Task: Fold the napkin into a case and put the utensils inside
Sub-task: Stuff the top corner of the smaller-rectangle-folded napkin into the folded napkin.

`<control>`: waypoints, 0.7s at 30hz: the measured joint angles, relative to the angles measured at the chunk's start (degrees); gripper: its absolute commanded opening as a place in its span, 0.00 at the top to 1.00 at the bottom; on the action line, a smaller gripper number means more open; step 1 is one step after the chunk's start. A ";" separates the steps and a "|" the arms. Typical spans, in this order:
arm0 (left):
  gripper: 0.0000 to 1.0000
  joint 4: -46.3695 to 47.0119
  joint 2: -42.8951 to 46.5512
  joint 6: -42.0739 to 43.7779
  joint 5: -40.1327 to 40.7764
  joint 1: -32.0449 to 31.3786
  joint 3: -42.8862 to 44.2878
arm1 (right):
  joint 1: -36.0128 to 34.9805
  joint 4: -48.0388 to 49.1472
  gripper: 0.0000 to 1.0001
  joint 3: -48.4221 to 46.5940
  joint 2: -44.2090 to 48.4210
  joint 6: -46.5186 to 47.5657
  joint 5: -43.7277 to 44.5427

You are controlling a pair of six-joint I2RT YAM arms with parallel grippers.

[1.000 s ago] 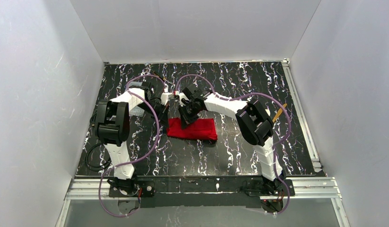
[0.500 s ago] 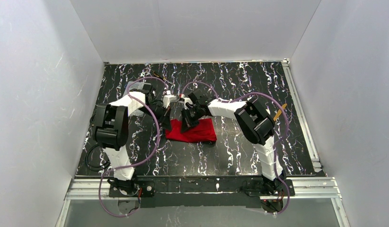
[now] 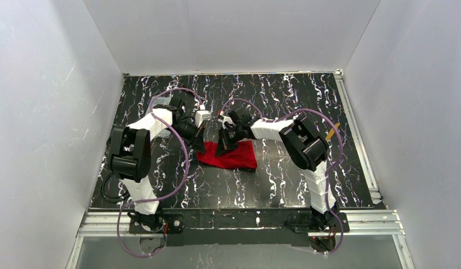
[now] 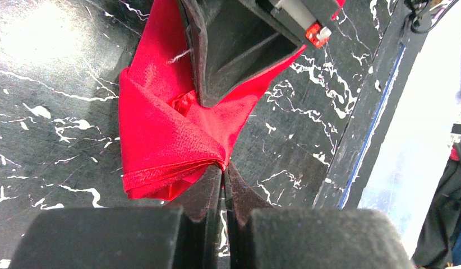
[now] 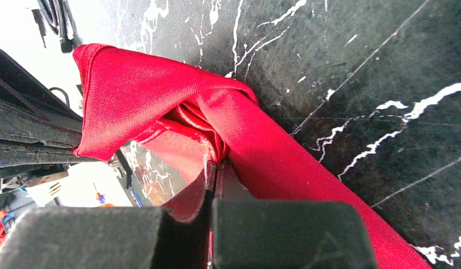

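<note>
**Both grippers pinched the red napkin at its far-left end**

The napkin lay folded near the middle of the black marbled table, between the two arms. Its near and right parts rested flat on the surface. Its far-left end was bunched and drawn up where the two grippers met it.

In the left wrist view, the left gripper had its fingers pressed together. A folded corner of the red cloth was caught right at their tips. From there the cloth spread away in a creased, layered wedge, with the other arm's black finger lying on it just beyond.

In the right wrist view, the right gripper was likewise clamped tight, with a strip of the cloth nipped between its fingers. One band of cloth ran off along the table towards the lower right. A doubled flap stood up from the surface on the left.

From above, the two grippers sat close together over the napkin's far-left edge, the left one just to the left of the right one.

A slender yellow-gold utensil lay well apart to the right, beside the right arm's elbow.
</note>
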State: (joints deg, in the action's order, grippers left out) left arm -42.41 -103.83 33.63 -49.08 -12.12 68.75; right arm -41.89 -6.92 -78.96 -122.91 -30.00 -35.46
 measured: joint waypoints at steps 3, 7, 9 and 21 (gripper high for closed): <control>1.00 -0.44 -0.02 1.75 0.74 -0.07 0.00 | 0.39 -0.26 0.99 -0.02 0.00 0.26 -0.28; 1.00 -0.92 -0.02 3.72 2.21 -0.24 0.00 | 0.96 -2.38 0.99 -1.40 -0.02 1.20 -0.04; 1.00 -1.07 -0.15 4.37 2.91 -0.39 0.00 | 1.09 -3.61 0.99 -2.51 -0.04 1.81 0.15; 1.00 -1.09 -2.97 6.99 5.95 -1.27 0.00 | 1.29 -6.58 0.99 -7.21 -1.11 3.89 -2.78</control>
State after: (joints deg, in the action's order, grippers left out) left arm -43.51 -106.80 40.62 -43.13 -13.39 68.75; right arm -40.60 -13.50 -86.17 -124.03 -26.11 -38.24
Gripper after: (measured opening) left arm 0.011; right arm 0.035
